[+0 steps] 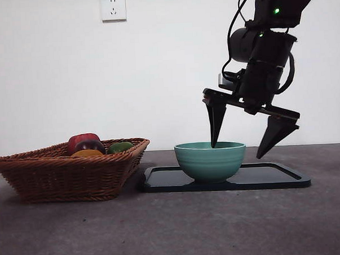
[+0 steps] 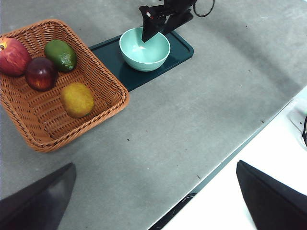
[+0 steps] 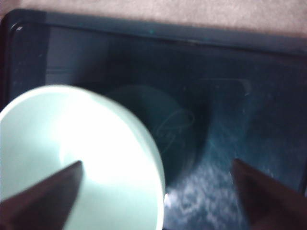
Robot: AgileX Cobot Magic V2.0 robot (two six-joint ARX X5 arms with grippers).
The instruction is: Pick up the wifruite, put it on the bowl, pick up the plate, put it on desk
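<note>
The orange wifruite (image 2: pixel 76 99) lies in a brown wicker basket (image 2: pixel 48 129), and only its top (image 1: pixel 86 154) shows above the rim in the front view. The mint-green bowl (image 1: pixel 210 159) (image 2: pixel 144 50) (image 3: pixel 72 139) stands empty on a flat black tray (image 1: pixel 274 176). My right gripper (image 1: pixel 236 151) (image 3: pixel 157 164) is open and straddles the bowl's rim, with one jaw inside the bowl and the other outside over the tray. My left gripper (image 2: pixel 155 164) is open, holds nothing and hangs high above the desk (image 2: pixel 192 110). I see no plate apart from the bowl and the tray.
The basket also holds two dark red fruits (image 2: pixel 12 55) (image 2: pixel 41 73) and a green fruit (image 2: pixel 61 54). Basket and tray (image 2: pixel 110 52) almost touch. The desk's edge runs near a white surface (image 2: pixel 268 158). A wall socket (image 1: pixel 113 7) is on the back wall.
</note>
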